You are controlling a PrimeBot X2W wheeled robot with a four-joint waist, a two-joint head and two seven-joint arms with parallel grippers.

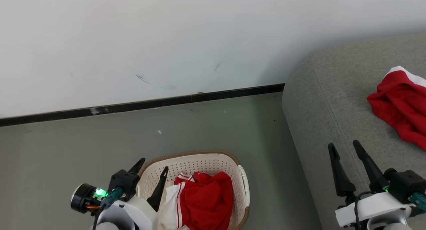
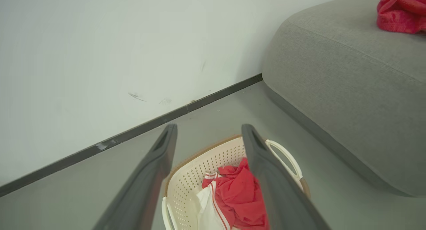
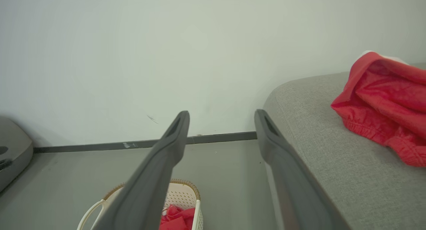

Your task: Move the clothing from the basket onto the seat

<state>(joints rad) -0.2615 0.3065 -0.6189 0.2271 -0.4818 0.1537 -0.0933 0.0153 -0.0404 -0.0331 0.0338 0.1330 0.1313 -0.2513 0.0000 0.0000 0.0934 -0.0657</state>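
1. The basket (image 1: 199, 153) stands on the grey floor (image 1: 216, 126), a short way out from the wall (image 1: 166, 40) and its black skirting strip (image 1: 149, 103). It is a cream oval with perforated walls, a brown woven-look rim and a white handle on its side.
2. Inside the basket lies a crumpled heap of clothing (image 1: 206, 200), mostly red. A white piece with red stripes lies on the side nearer the robot's left.
3. The left claw (image 1: 154, 165) hangs over the left end of the basket, its two dark fingers spread wide and holding nothing. From the head view one finger sits outside the rim and the other over the inside. Its own wrist view looks down between the fingers (image 2: 266, 176) at the basket (image 2: 189, 183) and the clothing (image 2: 239, 190) below. I cannot tell whether a fingertip touches the cloth.
4. The seat (image 1: 332, 100), a big grey fabric sofa with a rounded corner and a stitched seam, stands well to the right of the basket with bare floor between them.
5. A red garment (image 1: 399, 107) with a white edge lies bunched on top of the seat, far from the basket.
6. The right claw (image 1: 343, 144) is over the seat's near edge, right of the basket and apart from the red garment. Its fingers are also spread and empty.
7. Its wrist view shows the basket (image 3: 186, 193) low down, with the seat (image 3: 316, 150) and the red garment (image 3: 386, 103) off to one side.
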